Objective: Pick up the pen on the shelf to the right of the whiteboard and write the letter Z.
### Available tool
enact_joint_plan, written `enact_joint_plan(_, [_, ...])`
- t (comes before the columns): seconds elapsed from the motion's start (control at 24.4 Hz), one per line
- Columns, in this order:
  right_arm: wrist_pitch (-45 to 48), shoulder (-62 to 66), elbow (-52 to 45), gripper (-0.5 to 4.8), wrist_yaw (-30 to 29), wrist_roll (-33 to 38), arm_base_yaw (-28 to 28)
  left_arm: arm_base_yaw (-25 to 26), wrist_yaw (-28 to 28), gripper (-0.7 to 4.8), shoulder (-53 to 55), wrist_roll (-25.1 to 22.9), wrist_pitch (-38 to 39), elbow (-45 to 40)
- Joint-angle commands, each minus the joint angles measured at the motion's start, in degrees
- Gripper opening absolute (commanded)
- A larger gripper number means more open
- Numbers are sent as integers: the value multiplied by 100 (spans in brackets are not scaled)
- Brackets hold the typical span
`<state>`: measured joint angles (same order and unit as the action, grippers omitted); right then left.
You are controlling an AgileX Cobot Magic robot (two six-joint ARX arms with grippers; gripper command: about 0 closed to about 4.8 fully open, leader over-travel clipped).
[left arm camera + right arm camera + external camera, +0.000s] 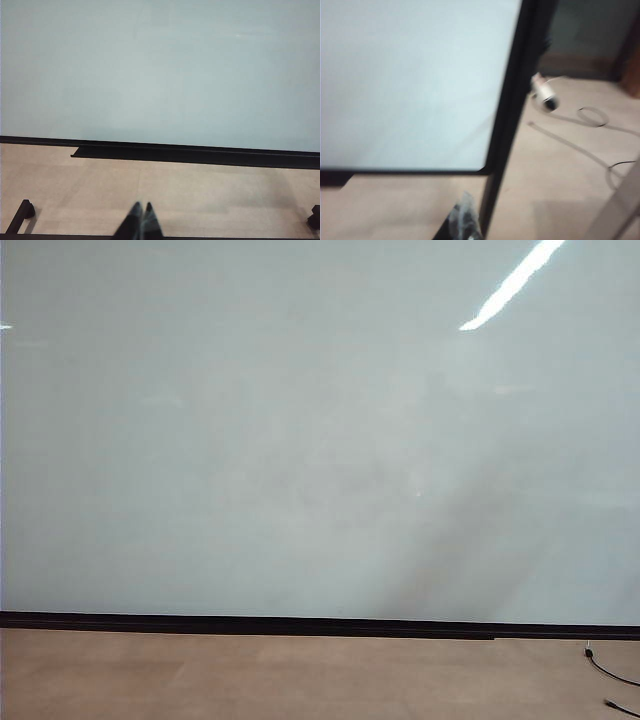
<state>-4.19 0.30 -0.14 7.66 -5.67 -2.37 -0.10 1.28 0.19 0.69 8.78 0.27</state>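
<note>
**Inspector A:** Status of the board and the tool?

**Inspector B:** The large glossy pale grey-white whiteboard (300, 440) with its black lower strip fills the exterior view, and no letter Z is on it yet. The slim white marker pen cannot be identified in any view. The right wrist view is blurred: it shows the board's black right edge frame (512, 115) and a small white cylindrical object (544, 94) on the tan floor (555, 165) beyond it. I cannot tell what that object is, and no shelf is discernible.

**Inspector A:** Grippers?

**Inspector B:** Left gripper (142, 206): low before the board, fingertips pressed together, empty. Right gripper (463, 210): near the frame's foot, closed, holding nothing.

**Inspector A:** Recommendation?

**Inspector B:** In my judgement the search-and-reach step is in hand. The right arm should clear the frame, locate the pen, and part its jaws before approaching. The left arm should stay clear of the board.
</note>
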Motion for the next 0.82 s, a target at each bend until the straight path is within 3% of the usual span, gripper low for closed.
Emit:
enact_joint_plan(0.04, [306,4,28,86,940,9,-4,-2,2,-4,0,-24,-63,11])
enact_joint_plan(0.08, [317,4,28,120,1314,9,-4,-2,2,-5,0,-24,-66,11])
enact_joint_plan(0.2, [317,4,28,129,1384,9,-4,-2,2,-5,0,-24,-63,11])
enact_joint_plan(0.33, [317,7,28,325,1390,7,-4,-2,2,-5,0,-24,-63,11])
enact_joint_plan(0.66, [317,9,28,339,1366,9,-4,-2,2,-5,0,-24,-63,11])
enact_joint_plan(0.74, [313,17,31,400,1373,15,-4,-2,2,-5,0,-24,-63,11])
enact_joint_plan(0.82, [251,31,33,404,1488,107,-7,-2,2,-4,0,-24,-63,11])
